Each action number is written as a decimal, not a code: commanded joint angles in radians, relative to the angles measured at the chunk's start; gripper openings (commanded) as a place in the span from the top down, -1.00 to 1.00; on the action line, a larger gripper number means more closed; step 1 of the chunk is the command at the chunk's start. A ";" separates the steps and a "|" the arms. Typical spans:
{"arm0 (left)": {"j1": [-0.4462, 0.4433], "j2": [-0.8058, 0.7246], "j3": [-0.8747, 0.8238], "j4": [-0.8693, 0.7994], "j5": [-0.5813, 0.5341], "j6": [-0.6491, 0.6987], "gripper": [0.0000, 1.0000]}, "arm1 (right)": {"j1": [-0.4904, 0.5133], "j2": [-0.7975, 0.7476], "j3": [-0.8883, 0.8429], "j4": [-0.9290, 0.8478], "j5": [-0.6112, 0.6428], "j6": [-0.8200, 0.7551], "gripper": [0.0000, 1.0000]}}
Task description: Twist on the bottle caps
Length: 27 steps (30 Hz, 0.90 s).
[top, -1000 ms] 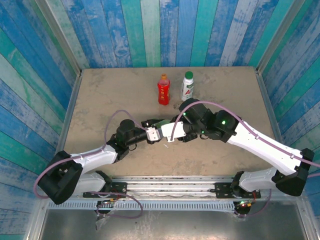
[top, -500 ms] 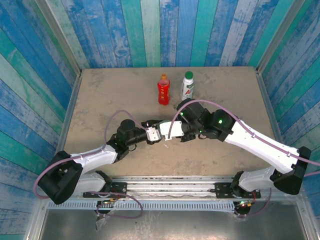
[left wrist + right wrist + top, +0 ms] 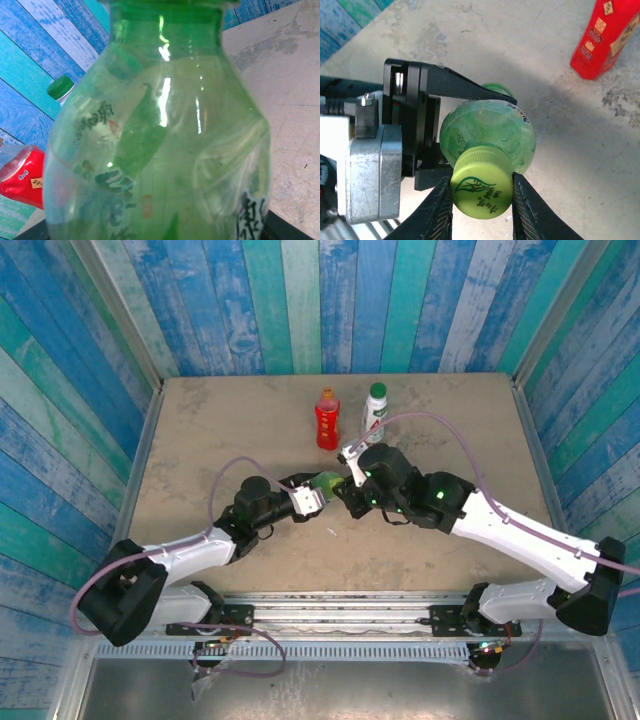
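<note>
Both busy: left end effector (image 3: 312, 496) grips the green bottle (image 3: 160, 150), right end effector (image 3: 482, 202) pinches its cap (image 3: 481, 186); twist squarely, bottle held steady.

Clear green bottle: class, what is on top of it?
A yellow-green cap sits on the clear green bottle, pinched by the right gripper. The cap hides the bottle's mouth.

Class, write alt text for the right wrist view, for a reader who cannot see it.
The right claw grips a yellow-green cap sitting on a clear green bottle, which the left claw holds. A red bottle stands on the table nearby.
</note>
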 commanded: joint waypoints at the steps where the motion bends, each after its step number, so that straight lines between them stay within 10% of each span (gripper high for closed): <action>1: -0.012 0.011 0.018 0.043 0.023 0.019 -0.19 | -0.007 -0.044 0.015 0.011 -0.056 -0.053 0.52; 6: -0.012 -0.008 0.009 0.011 0.040 0.031 -0.20 | -0.006 -0.089 0.038 -0.113 -0.021 -0.574 0.08; 15: -0.012 -0.035 0.004 -0.038 0.037 0.051 -0.20 | 0.016 -0.056 0.084 -0.193 -0.005 -1.298 -0.09; 27: -0.012 -0.043 -0.002 -0.042 0.028 0.053 -0.19 | 0.017 0.022 0.099 -0.204 -0.032 -1.442 -0.06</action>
